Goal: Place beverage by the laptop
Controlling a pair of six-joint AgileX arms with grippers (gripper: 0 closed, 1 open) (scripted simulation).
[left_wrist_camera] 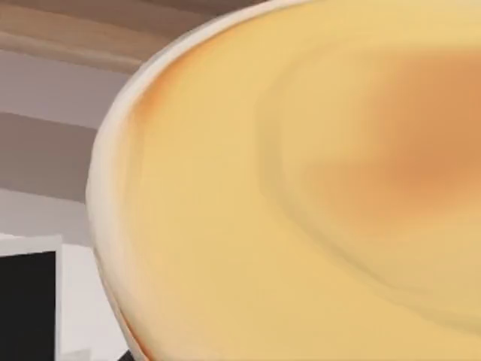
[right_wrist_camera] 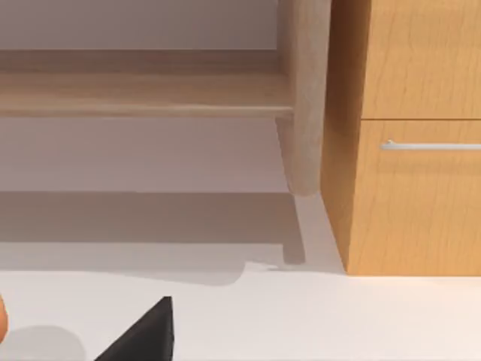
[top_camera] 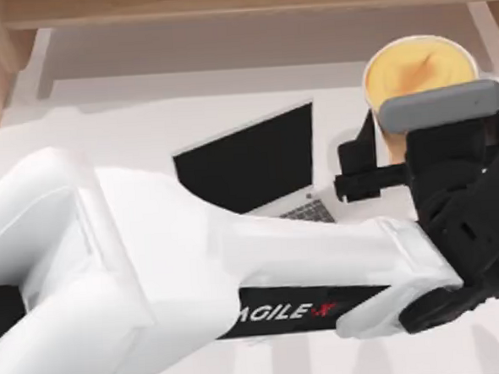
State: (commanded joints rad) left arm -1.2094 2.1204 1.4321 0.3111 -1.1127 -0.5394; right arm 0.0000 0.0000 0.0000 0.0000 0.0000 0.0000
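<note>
Seen from above, the left arm stretches across the white surface [top_camera: 144, 126] from the top view's left, and its left gripper [top_camera: 382, 158] sits around the beverage [top_camera: 418, 68], a cup of orange drink with a foamy yellow top. A dark finger lies against the cup's laptop-facing side, so the fingers appear clenched on the cup wall below the rim, though the far finger is hidden. The laptop [top_camera: 256, 159] stands open just beyond that finger, screen black, near the cup but not touching it. The cup looks light, thin-walled and easily squashed, and its open top could spill; the sensible hold is mid-wall, upright, with gentle pressure. The left wrist view adds only the foam surface [left_wrist_camera: 301, 195] at very close range with a sliver of black screen [left_wrist_camera: 26, 301]. The right wrist view looks toward a wooden cabinet [right_wrist_camera: 406, 150] and a table leg [right_wrist_camera: 304, 98].
</note>
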